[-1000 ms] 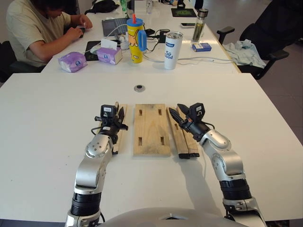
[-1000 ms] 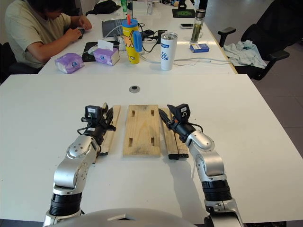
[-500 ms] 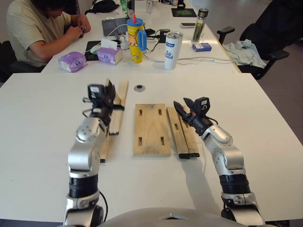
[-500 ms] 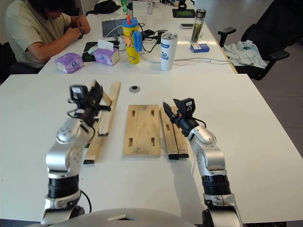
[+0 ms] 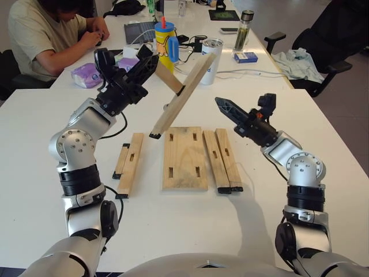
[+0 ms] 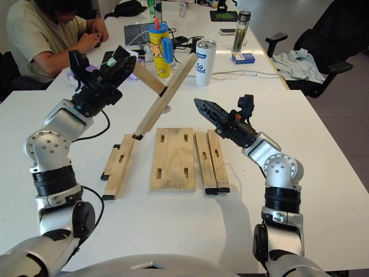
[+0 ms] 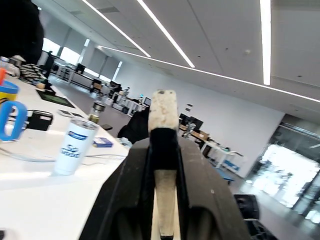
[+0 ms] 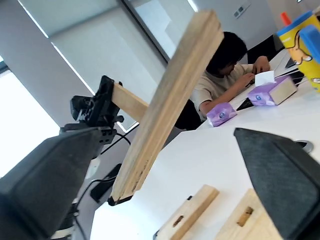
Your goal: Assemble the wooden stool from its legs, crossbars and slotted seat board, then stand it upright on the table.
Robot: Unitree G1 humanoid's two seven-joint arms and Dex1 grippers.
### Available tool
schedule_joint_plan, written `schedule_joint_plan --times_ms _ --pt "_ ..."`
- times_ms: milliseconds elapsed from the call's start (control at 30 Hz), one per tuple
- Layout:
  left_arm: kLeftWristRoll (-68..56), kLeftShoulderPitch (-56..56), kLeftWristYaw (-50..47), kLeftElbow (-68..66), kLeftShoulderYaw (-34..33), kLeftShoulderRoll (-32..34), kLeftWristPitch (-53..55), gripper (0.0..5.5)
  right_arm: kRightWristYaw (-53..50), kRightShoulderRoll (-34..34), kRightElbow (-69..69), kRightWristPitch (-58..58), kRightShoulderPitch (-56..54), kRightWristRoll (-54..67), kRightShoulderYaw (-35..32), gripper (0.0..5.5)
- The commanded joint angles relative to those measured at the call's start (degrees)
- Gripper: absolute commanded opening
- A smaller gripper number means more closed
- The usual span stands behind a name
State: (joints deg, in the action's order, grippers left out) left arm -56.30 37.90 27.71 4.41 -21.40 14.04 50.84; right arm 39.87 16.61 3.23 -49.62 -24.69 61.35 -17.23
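Pine parts aloft: from the head cam, the robot's left claw [image 5: 145, 62] was clenched on a short crossbar [image 5: 167, 79]. The crossbar's far end sat in a long leg [image 5: 181, 98], which hung tilted over the white table [image 5: 323, 150] w/ its lower tip near the far-left corner of the seat board [image 5: 184, 158]. The board lay flat, slots up. Two spare legs [image 5: 223, 160] lay side by side just right of it, and two more wooden pieces [image 5: 128, 167] lay to its left. The right claw [image 5: 223, 105] was raised over the right-hand side, released and empty, apart from the lifted leg.

Left wrist cam: the crossbar ran straight out between the dark fingers [image 7: 140, 170], pinched tight.

Right wrist cam: that arm's fingers [image 8: 280, 175] stood wide apart w/ nothing between them. The tilted leg was ahead and the left claw beyond it.

Risk, as judged: the leg appeared to hang from the crossbar joint alone. If that fit is loose, a swing or tilt could let the leg slip off and drop onto the board, since the right claw gave it no support.

Vs. half a sec earlier: the left claw, then low beside the board, had swung its load up and back. The right claw had lifted off the spare legs.
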Motion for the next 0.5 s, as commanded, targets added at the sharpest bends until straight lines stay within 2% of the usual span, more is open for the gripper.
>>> schedule_joint_plan --times_ms 33,267,367,500 --pt "-7.2 2.2 1.6 -1.4 -0.7 1.8 5.0 0.41 -1.9 -0.3 -0.2 -4.4 -3.6 7.4 -2.9 5.4" --pt "-17.2 1.6 2.4 -1.3 -0.3 3.2 11.2 0.41 -7.2 -0.3 -0.3 -12.2 -5.4 25.8 -6.7 5.4" --pt "-19.4 1.7 2.1 -1.7 -0.1 3.5 11.9 0.41 -10.7 0.1 0.2 -12.7 -5.9 29.2 -6.6 5.4" --pt "-20.9 2.4 1.6 -3.4 -0.4 4.3 11.9 0.41 -11.0 1.5 -0.7 -14.2 -5.0 31.2 -5.5 4.83"
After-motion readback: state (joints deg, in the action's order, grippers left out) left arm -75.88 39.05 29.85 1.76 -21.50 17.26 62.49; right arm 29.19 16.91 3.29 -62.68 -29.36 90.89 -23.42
